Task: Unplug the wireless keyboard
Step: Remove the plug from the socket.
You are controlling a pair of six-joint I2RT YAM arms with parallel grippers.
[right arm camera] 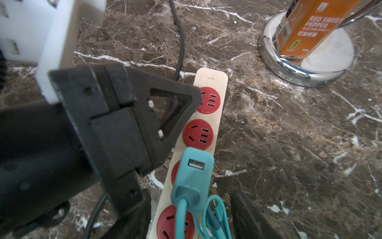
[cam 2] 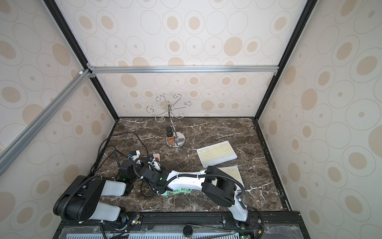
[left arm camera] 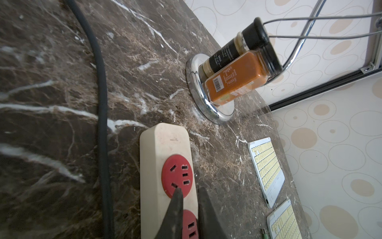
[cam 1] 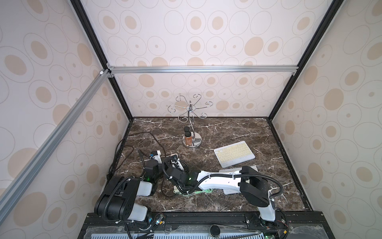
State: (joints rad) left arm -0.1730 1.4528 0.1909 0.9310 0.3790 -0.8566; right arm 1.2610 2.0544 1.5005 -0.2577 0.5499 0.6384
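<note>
Wireless keyboard (cam 1: 234, 154) lies in the open on the marble table (cam 1: 227, 128), toward my right; a second keyboard (cam 2: 231, 174) sits half under my right arm. Power strip (right arm camera: 210, 71) lies left of them. My right pincer (right arm camera: 190, 207) stands apart, astride the teal charger (right arm camera: 192, 175) plugged into the strip. My left pincer (left arm camera: 189, 189) is nearly together at the end socket (left arm camera: 178, 175); whether it grips anything I cannot tell.

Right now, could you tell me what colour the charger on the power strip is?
Teal; the charger shows best in the right wrist view.
</note>
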